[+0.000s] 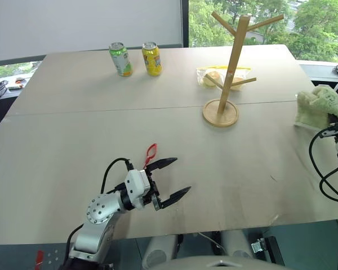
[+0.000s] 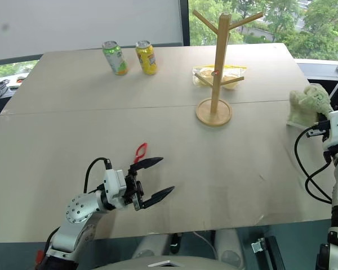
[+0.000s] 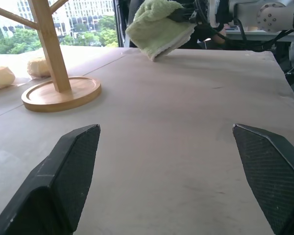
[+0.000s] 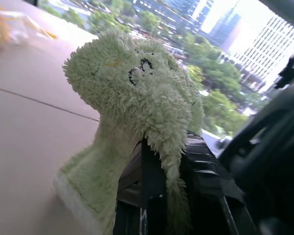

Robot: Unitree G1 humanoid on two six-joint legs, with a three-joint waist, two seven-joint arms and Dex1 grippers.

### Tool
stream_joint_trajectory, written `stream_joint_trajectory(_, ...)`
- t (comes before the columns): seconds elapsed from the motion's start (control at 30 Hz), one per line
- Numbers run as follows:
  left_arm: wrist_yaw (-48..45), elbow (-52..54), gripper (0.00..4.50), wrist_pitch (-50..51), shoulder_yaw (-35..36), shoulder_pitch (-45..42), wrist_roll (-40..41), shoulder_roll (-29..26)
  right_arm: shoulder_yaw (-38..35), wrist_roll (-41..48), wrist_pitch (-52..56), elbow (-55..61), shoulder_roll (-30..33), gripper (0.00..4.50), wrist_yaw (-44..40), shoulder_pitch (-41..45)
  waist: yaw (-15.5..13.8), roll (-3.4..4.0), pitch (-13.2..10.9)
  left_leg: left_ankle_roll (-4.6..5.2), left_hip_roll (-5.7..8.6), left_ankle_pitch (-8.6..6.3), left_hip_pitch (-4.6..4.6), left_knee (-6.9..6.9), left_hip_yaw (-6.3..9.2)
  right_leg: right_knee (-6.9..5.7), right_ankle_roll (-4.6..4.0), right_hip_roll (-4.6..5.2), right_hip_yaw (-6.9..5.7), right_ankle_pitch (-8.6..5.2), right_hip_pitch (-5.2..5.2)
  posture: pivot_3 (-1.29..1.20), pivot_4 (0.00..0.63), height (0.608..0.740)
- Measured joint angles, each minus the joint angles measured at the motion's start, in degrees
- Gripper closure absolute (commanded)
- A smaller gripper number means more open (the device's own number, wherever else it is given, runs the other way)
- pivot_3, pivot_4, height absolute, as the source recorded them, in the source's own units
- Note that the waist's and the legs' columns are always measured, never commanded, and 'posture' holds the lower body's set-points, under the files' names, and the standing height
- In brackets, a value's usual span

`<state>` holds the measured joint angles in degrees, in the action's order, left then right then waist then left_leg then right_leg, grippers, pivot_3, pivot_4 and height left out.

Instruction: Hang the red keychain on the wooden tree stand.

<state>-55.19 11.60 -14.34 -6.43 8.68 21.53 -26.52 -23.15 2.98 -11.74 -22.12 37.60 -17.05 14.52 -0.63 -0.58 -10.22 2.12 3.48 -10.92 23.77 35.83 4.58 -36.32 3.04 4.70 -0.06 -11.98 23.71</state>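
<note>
Left eye view: one thin red keychain loop (image 1: 151, 152) lies flat just behind the spread left gripper (image 1: 172, 179).
One tall wooden tree stand (image 1: 230, 67) and two drink cans (image 1: 136, 58) stand far back. Right wrist view: right gripper (image 4: 169, 181) pinches one fuzzy green cloth (image 4: 132, 93) at the table's right edge.

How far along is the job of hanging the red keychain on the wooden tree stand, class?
Nothing looks done: the red keychain lies flat on the table, and the wooden tree stand carries nothing on its pegs. In hand: the left gripper is open beside the keychain, while the right gripper is shut on a green plush cloth. Left: grasp, carry, hang.
</note>
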Motion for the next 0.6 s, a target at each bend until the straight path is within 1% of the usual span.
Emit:
stream_joint_trajectory(0.1, -0.3, -0.1, 0.0, -0.1, 0.0, -0.1, 0.0, 0.0, 1.3, -1.8, 0.0, -1.3, -0.2, 4.46, 2.0, 0.1, 0.0, 0.0, 0.0, 0.0, 0.0, 0.0, 0.0, 0.0, -0.01, 0.0, 0.0, 0.0, 0.01, 0.0, 0.0, 0.0, 0.15, 0.74)
stream_joint_trajectory(0.23, -0.6, -1.0, 0.0, -0.9, 0.0, 0.3, 0.0, 0.2, 5.1, -2.7, 2.5, -3.8, -2.5, 4.46, 1.9, 0.2, 0.0, 0.0, 0.0, 0.0, -0.02, 0.0, -0.02, 0.0, -0.01, 0.0, 0.0, -0.03, 0.02, 0.0, -0.01, 0.0, 0.15, 0.74)
stream_joint_trajectory(0.27, -0.6, -1.1, 0.0, -1.1, 0.0, 0.6, 0.0, 0.3, 6.0, -2.7, 3.7, -4.9, -3.2, 3.63, 1.9, 0.2, 0.0, 0.0, 0.0, 0.0, -0.02, 0.0, -0.02, 0.0, -0.02, 0.0, -0.01, -0.02, 0.03, 0.0, -0.01, 0.0, 0.15, 0.74)
stream_joint_trajectory(0.3, -0.6, -1.1, 0.0, -1.2, 0.0, 0.7, 0.0, 0.3, 6.5, -2.6, 4.4, -5.8, -3.5, 3.38, 1.8, 0.3, 0.0, 0.01, 0.0, 0.01, -0.02, 0.0, -0.02, 0.01, -0.03, 0.0, -0.01, -0.02, 0.04, 0.01, -0.01, 0.0, 0.15, 0.74)
stream_joint_trajectory(0.37, -0.5, -1.1, 0.0, -1.2, 0.1, 0.7, 0.0, 0.3, 6.6, -2.2, 5.2, -6.7, -3.7, 2.31, 1.4, 1.2, -0.1, 0.01, 0.0, 0.01, -0.02, 0.0, -0.01, 0.04, -0.03, 0.0, 0.0, -0.02, 0.04, 0.01, -0.02, 0.0, 0.15, 0.74)
stream_joint_trajectory(0.4, -0.3, -1.1, 0.0, -1.2, 0.1, 0.7, 0.0, 0.4, 6.6, -1.9, 5.3, -6.9, -3.7, 1.88, 1.3, 1.8, 0.0, 0.01, 0.0, 0.01, -0.02, 0.0, -0.02, 0.05, -0.02, 0.0, 0.0, -0.03, 0.04, 0.01, -0.02, 0.0, 0.15, 0.74)
stream_joint_trajectory(0.47, 0.0, -1.0, 0.0, -1.2, 0.1, 0.9, -0.1, 0.6, 6.6, -1.4, 5.3, -7.2, -3.7, 1.2, 1.1, 2.3, 0.0, 0.01, 0.0, 0.01, -0.02, 0.0, -0.02, 0.05, -0.02, -0.01, 0.0, -0.03, 0.03, 0.01, -0.02, 0.0, 0.15, 0.74)
stream_joint_trajectory(0.53, 0.4, -0.9, 0.0, -1.2, 0.1, 1.4, -0.1, 0.6, 6.6, -0.5, 5.0, -7.4, -3.7, 0.4, 1.0, 2.8, 0.0, 0.01, 0.0, 0.01, -0.02, 0.0, -0.02, 0.04, -0.02, -0.01, 0.0, -0.04, 0.03, 0.0, -0.02, 0.0, 0.15, 0.74)
stream_joint_trajectory(0.57, 0.5, -0.9, 0.0, -1.2, 0.1, 1.7, -0.1, 0.6, 6.4, 0.0, 4.7, -7.5, -3.7, 0.1, 0.9, 2.9, 0.0, 0.01, 0.0, 0.01, -0.02, 0.0, -0.01, 0.04, -0.01, -0.01, 0.0, -0.04, 0.03, 0.0, -0.02, 0.0, 0.15, 0.74)
stream_joint_trajectory(0.6, 0.6, -0.9, 0.0, -1.2, 0.1, 1.9, -0.1, 0.6, 6.3, 0.7, 4.0, -7.5, -3.7, 0.05, 0.6, 2.9, 0.0, 0.01, 0.0, 0.01, -0.02, 0.0, -0.01, 0.04, -0.01, -0.01, 0.0, -0.04, 0.03, 0.0, -0.02, 0.0, 0.15, 0.74)
